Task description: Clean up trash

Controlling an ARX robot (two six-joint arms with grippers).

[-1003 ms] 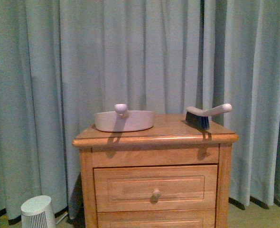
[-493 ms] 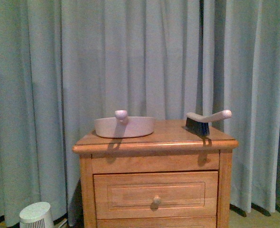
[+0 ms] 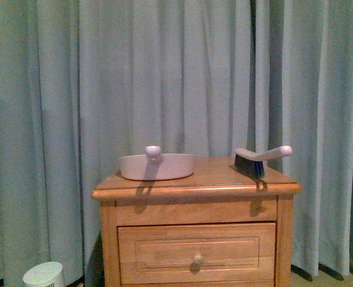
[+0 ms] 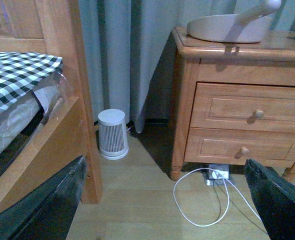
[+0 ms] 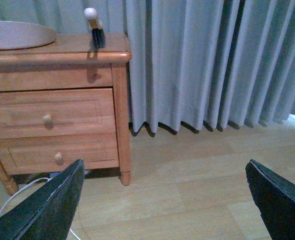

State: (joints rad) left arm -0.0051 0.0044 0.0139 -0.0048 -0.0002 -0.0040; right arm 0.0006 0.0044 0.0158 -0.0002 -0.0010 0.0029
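Observation:
The trash is out of view in every frame. On the wooden nightstand (image 3: pixel 194 191) lie a white dustpan (image 3: pixel 157 165) and a white-handled brush (image 3: pixel 257 158) with dark bristles. My left gripper (image 4: pixel 162 202) hangs open low over the wooden floor, in front of the nightstand (image 4: pixel 237 115), with nothing between its dark fingers (image 4: pixel 42 205). My right gripper (image 5: pixel 165 202) is open too, over bare floor to the right of the nightstand (image 5: pixel 57 100), and holds nothing. Neither arm shows in the front view.
Grey-blue curtains (image 3: pixel 176 78) hang behind the nightstand. A small white ribbed fan (image 4: pixel 112 134) stands on the floor between it and a wooden bed frame (image 4: pixel 72 90) carrying a black-and-white checked pillow (image 4: pixel 17 75). A white cable (image 4: pixel 200 197) and power strip (image 4: pixel 216 175) lie under the nightstand.
The front view has shifted upward: the nightstand, dustpan and brush sit lower in the picture than a second ago. Nothing on the nightstand has moved.

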